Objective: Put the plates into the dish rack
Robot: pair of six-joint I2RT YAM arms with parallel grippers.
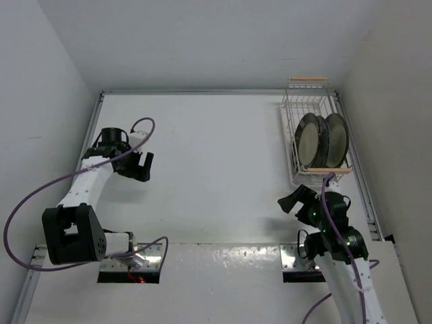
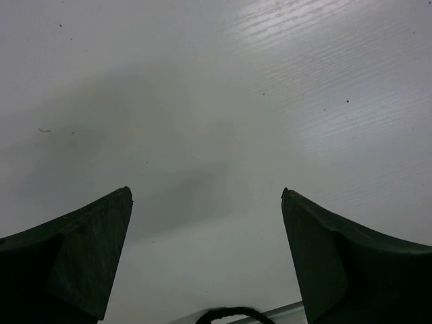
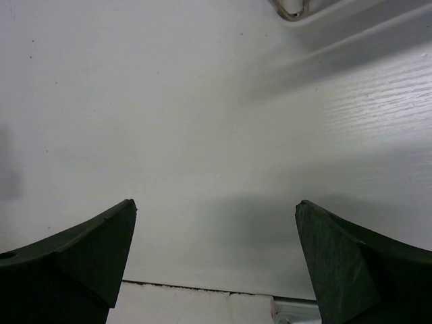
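The dish rack (image 1: pixel 289 116) is seen at the far right corner of the desk (image 1: pixel 216 148), its long side laid along the right edge. A light wooden handle bar (image 1: pixel 308 79) is fitted at its far end and another at its near end. The three plates (image 1: pixel 322 138) are found inside it, stood on edge and packed side by side in the near half. Their rim patterns cannot be told from above.

The left hand (image 1: pixel 140 167) is held over the left part of the desk, near the left edge and well apart from the rack. Its fingers (image 2: pixel 88 250) are spread wide with nothing gripped, and the white desk surface is seen between them in the left wrist view.

The right hand (image 1: pixel 297 202) is placed near the right edge, just short of the rack's near end. Its fingers (image 3: pixel 88 256) are likewise spread wide and empty. A bent wire (image 3: pixel 291 9) of the rack is caught at the top of the right wrist view.
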